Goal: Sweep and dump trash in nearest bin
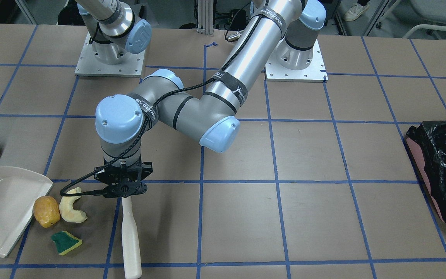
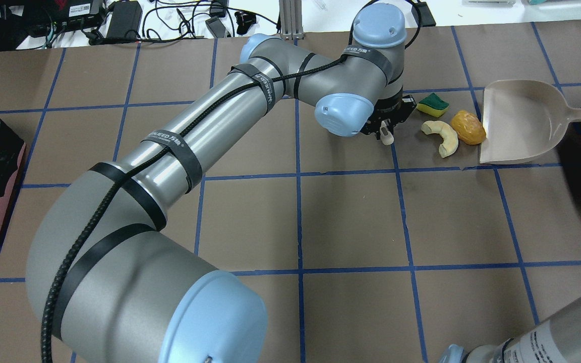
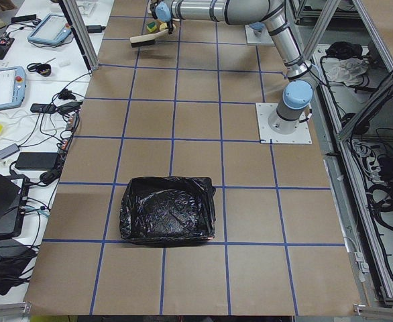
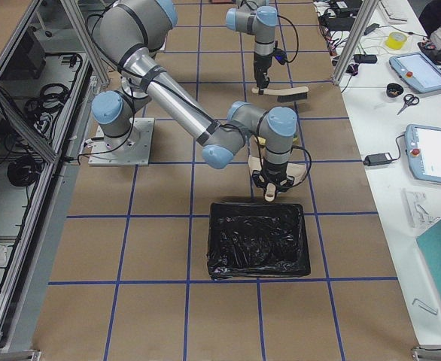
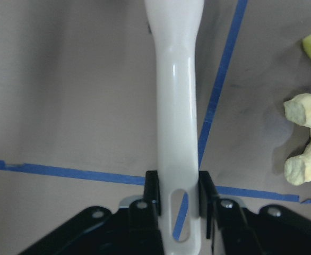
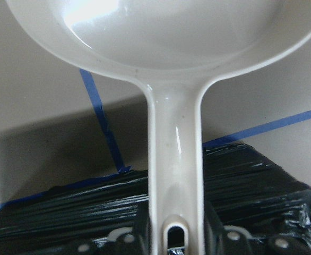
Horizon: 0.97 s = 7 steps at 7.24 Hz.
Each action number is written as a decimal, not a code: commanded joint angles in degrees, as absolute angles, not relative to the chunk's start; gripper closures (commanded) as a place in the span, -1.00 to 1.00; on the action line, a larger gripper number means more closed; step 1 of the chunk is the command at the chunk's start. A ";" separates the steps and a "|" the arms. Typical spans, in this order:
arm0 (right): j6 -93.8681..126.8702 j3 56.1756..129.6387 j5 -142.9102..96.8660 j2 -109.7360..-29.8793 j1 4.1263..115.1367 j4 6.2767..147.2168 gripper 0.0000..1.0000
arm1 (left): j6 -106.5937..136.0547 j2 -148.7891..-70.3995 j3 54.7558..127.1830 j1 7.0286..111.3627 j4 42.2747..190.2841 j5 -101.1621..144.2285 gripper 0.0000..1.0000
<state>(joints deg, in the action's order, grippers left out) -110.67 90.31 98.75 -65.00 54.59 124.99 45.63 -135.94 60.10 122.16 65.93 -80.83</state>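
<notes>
Brush (image 5: 176, 106) clamped in left pincer (image 5: 178, 187); dustpan (image 6: 174, 149) clamped in right pincer (image 6: 175, 226); crescent (image 5: 308, 139) and lump (image 1: 46, 211) near left pincer.

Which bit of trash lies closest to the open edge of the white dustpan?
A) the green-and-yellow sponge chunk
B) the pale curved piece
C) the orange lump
C: the orange lump sits right at the dustpan edge. The pale curved piece and the sponge chunk lie farther out.
</notes>
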 commanded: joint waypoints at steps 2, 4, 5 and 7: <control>-111.00 90.35 98.79 -63.99 54.76 124.98 0.61 | 50.43 -139.48 56.25 126.46 65.92 -80.68 1.00; -111.27 90.87 98.79 -63.90 54.76 124.98 0.61 | 53.25 -140.53 55.20 129.19 65.57 -80.33 1.00; -110.92 90.97 98.79 -63.98 54.76 125.07 0.61 | 54.91 -141.32 53.46 130.16 65.48 -78.94 1.00; -110.74 90.97 98.79 -63.90 54.76 125.16 0.61 | 56.25 -143.25 52.21 132.00 65.48 -78.58 1.00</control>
